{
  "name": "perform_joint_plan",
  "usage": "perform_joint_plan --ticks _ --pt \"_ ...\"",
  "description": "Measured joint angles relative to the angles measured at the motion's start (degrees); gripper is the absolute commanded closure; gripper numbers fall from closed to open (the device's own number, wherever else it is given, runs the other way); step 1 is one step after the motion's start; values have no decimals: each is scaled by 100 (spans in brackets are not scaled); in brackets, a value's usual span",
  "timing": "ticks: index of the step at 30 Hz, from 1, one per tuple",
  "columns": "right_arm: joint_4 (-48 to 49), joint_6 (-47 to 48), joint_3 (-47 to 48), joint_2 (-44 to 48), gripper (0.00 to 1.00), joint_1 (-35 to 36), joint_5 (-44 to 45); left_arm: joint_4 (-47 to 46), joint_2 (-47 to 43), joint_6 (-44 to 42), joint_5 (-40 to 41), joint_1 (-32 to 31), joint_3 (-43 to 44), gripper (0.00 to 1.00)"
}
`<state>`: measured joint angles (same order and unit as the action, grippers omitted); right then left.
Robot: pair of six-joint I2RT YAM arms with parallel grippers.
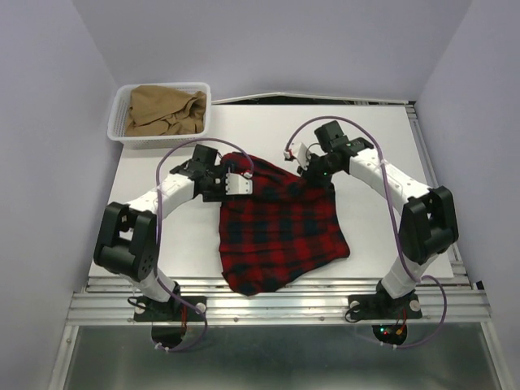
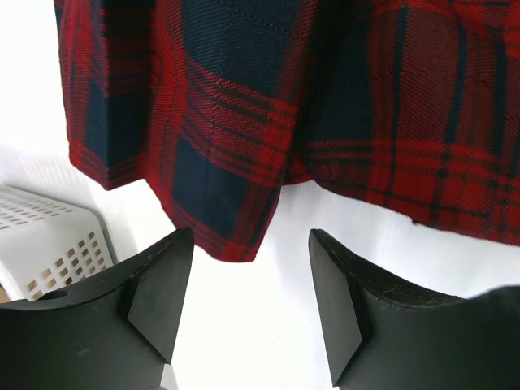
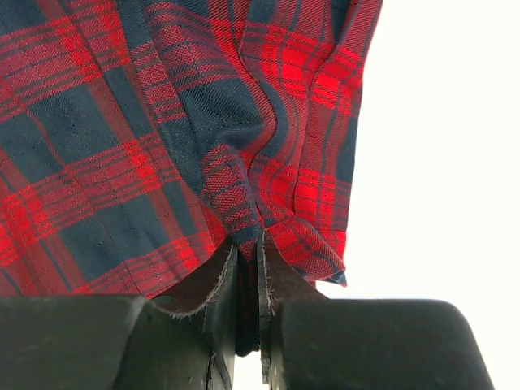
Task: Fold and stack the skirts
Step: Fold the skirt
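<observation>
the right gripper [image 3: 260,268] is pinching the plaid skirt [image 1: 276,231] lying unfolded on the table [image 1: 382,138], the left gripper [image 2: 252,272] is gaping at its edge (tan skirt [image 1: 162,110] waiting in the basket [image 1: 162,140], nothing stacked).

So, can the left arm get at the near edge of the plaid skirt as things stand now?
Probably yes. The left gripper is open, the edge of the plaid skirt lies just ahead of it, and nothing stands between them.
</observation>
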<state>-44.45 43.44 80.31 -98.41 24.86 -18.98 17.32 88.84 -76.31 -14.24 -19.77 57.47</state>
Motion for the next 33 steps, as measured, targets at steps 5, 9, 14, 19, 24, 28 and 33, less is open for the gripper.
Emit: perform_joint_plan --ticks 5,9,14,19,24,28,33 --pt "0 -24 35 0 99 -22 -28 -601 341 170 87 0 -94 32" --pt "-2 -24 35 0 99 -37 -35 -1102 518 310 116 0 -129 52" --pt "2 -42 35 0 99 -55 -33 -1812 669 490 337 2 -142 100" --pt "28 -293 221 -87 99 -188 28 -1954 726 885 446 61 136 100" --pt "326 -647 549 -225 99 -586 227 -1816 883 1510 603 201 1274 100" --pt "841 -883 984 -243 99 -1032 286 -1799 914 1934 643 234 2430 100" --pt "1137 -1036 1449 -243 99 -1126 354 -1650 957 2212 863 181 3327 100"
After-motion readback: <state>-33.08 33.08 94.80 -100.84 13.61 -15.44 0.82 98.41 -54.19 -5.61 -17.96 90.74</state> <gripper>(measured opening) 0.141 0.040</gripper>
